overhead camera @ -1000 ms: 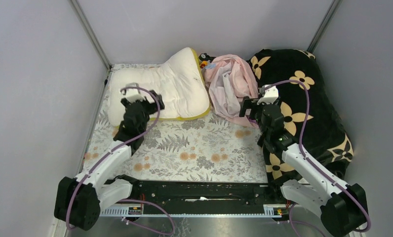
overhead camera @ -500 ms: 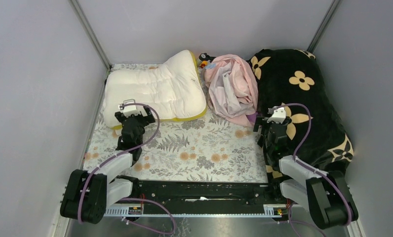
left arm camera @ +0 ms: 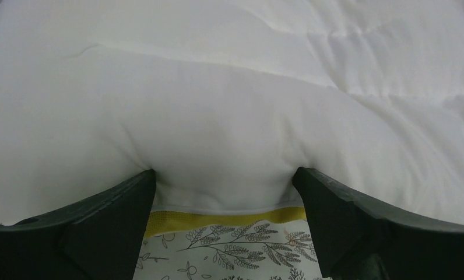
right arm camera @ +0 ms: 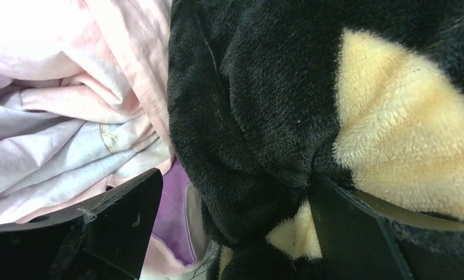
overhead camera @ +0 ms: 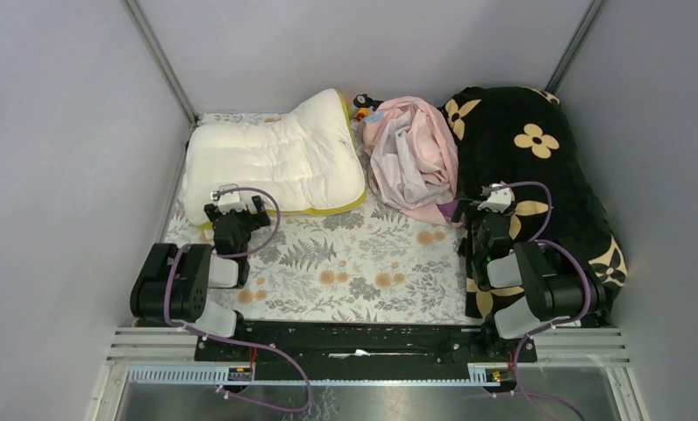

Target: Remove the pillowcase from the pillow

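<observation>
I judge the case to be off already, so the step in hand is parking both arms cleanly. My left gripper (overhead camera: 234, 210) and right gripper (overhead camera: 493, 203) both stand with jaws wide apart, holding nothing. The move should be straight back toward my bases, so that no finger hooks cloth and drags it. The 2 risks are the black blanket (overhead camera: 538, 175), crowding right up to my right fingertips, and the pillow's edge bulging between my left ones; I cannot tell whether either touches. The pillow (overhead camera: 275, 162) lies bare just ahead of my left gripper, plump, cream-white and quilted in channels, with a yellow trim (left arm camera: 218, 217) along its near edge. The pillowcase (overhead camera: 411, 158) sits ahead and left of my right gripper, a crumpled pale pink heap between pillow and blanket. Its small purple patch (right arm camera: 180, 213) shows beside that gripper's left finger.
</observation>
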`<state>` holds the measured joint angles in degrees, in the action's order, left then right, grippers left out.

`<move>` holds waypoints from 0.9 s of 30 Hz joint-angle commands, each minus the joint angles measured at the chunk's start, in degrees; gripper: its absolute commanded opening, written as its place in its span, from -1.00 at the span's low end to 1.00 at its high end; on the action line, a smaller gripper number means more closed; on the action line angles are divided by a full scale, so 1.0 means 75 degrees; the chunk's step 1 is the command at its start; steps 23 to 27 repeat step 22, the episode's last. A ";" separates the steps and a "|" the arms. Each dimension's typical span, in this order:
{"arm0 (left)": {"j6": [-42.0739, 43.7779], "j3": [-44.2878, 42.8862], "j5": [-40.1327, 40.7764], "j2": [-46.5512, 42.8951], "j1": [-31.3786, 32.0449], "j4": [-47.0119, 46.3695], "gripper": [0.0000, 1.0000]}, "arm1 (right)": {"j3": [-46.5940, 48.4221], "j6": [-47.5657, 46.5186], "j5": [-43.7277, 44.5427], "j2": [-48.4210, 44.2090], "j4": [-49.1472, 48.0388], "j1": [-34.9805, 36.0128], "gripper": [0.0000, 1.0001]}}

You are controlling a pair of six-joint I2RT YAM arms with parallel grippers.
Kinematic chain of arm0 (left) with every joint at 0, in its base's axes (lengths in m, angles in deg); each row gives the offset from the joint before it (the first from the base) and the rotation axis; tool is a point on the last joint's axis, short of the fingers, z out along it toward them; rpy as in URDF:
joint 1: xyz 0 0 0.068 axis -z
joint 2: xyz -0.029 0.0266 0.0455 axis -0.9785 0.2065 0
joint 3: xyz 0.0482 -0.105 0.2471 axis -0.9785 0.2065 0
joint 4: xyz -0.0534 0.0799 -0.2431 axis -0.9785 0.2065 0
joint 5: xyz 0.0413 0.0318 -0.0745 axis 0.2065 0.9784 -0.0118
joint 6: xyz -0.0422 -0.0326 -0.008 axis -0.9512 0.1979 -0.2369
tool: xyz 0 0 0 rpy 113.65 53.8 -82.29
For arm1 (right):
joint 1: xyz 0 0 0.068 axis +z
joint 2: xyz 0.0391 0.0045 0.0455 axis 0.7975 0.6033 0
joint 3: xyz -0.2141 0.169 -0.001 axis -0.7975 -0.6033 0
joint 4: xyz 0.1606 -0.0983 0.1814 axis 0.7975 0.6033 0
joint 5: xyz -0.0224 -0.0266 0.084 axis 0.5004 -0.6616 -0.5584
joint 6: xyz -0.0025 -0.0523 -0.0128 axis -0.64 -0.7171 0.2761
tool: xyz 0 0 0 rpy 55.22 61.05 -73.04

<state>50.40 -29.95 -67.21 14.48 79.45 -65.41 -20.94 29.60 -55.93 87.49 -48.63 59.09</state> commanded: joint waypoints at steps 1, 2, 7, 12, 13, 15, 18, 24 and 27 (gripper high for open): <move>0.0140 -0.0382 -0.0669 0.0350 -0.0021 -0.0602 0.98 | 0.0068 0.0128 0.0271 0.0164 -0.0272 -0.0240 0.99; 0.0187 -0.0379 -0.0606 0.0391 -0.0010 -0.0737 0.98 | 0.0133 0.0109 -0.0017 0.0105 0.0011 -0.0240 0.99; 0.0205 -0.0362 -0.0600 0.0392 0.0005 -0.0753 0.98 | 0.0139 0.0107 -0.0192 0.0193 -0.0182 -0.0252 0.99; 0.0205 -0.0367 -0.0590 0.0395 0.0005 -0.0734 0.98 | 0.0132 0.0098 -0.0193 0.0189 -0.0190 -0.0250 0.99; 0.0205 -0.0367 -0.0590 0.0394 0.0008 -0.0734 0.98 | 0.0129 0.0106 -0.0193 0.0195 -0.0187 -0.0250 0.99; 0.0205 -0.0375 -0.0596 0.0401 0.0008 -0.0729 0.98 | 0.0123 0.0095 -0.0193 0.0191 -0.0193 -0.0252 0.99; 0.0280 -0.0436 -0.0531 0.0404 0.0072 -0.0618 0.98 | 0.0132 0.0103 -0.0187 0.0191 -0.0187 -0.0248 0.99; 0.0318 -0.0421 -0.0479 0.0405 0.0117 -0.0638 0.98 | 0.0126 0.0091 -0.0192 0.0189 -0.0190 -0.0252 0.99; 0.0318 -0.0421 -0.0479 0.0405 0.0117 -0.0638 0.98 | 0.0126 0.0091 -0.0192 0.0189 -0.0190 -0.0252 0.99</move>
